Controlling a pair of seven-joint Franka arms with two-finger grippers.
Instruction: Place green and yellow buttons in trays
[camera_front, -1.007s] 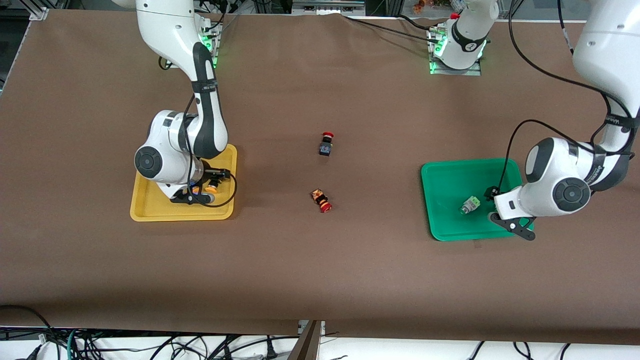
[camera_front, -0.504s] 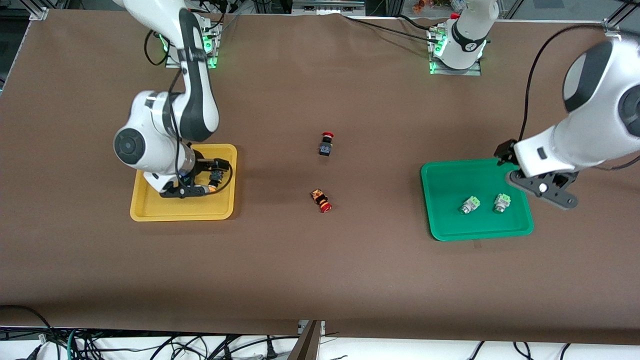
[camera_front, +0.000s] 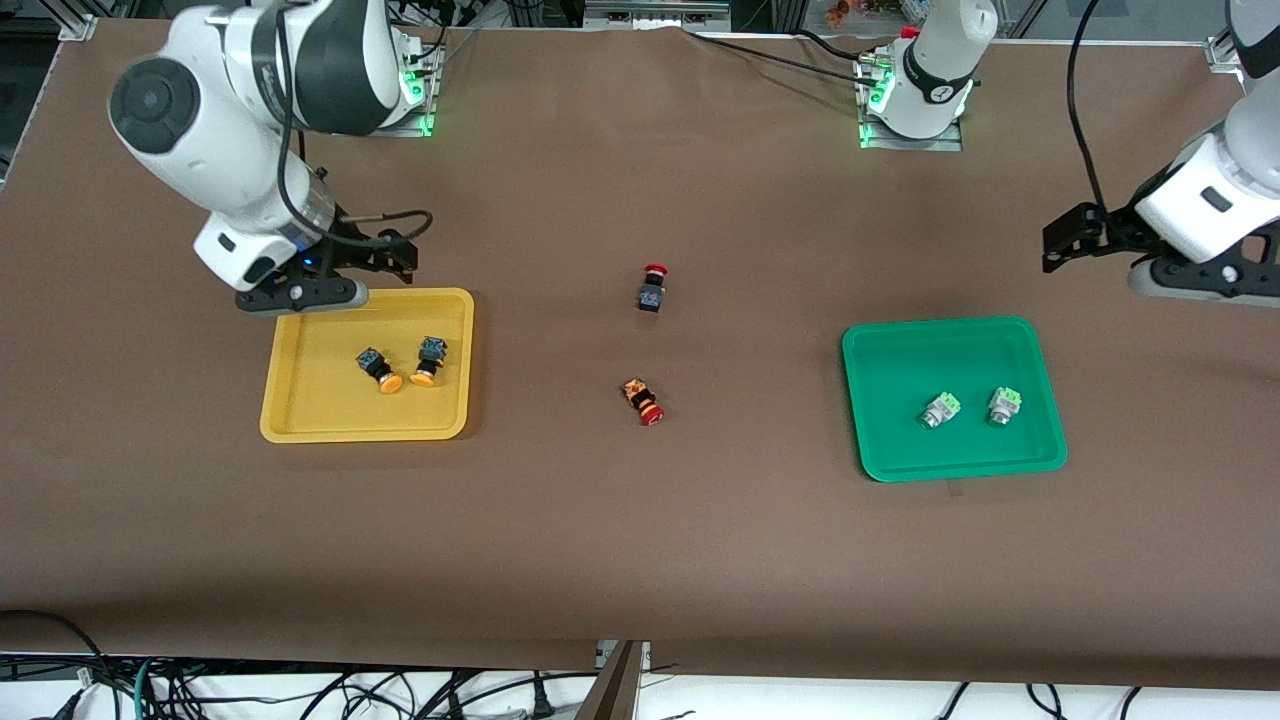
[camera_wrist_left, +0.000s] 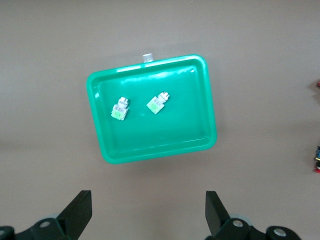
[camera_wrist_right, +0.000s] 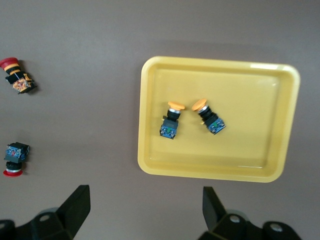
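Note:
Two orange-yellow capped buttons (camera_front: 380, 370) (camera_front: 428, 362) lie side by side in the yellow tray (camera_front: 320, 405); the right wrist view shows them (camera_wrist_right: 171, 120) (camera_wrist_right: 209, 116) in that tray (camera_wrist_right: 250, 100). Two silvery buttons with green ends (camera_front: 940, 410) (camera_front: 1003, 405) lie in the green tray (camera_front: 900, 365); the left wrist view shows them (camera_wrist_left: 120, 109) (camera_wrist_left: 158, 102) in that tray (camera_wrist_left: 175, 120). My right gripper (camera_front: 300, 293) (camera_wrist_right: 145, 207) is open and empty, high over the table beside the yellow tray's base-side rim. My left gripper (camera_front: 1200, 285) (camera_wrist_left: 149, 210) is open and empty, high beside the green tray.
Two red-capped dark switches (camera_front: 652, 288) (camera_front: 643, 400) lie on the brown table between the trays; the right wrist view shows them too (camera_wrist_right: 17, 77) (camera_wrist_right: 14, 159). Bare table surrounds both trays.
Both grippers have left their trays, risen and drawn back toward the bases. A second green button and a second yellow button now lie free in the trays.

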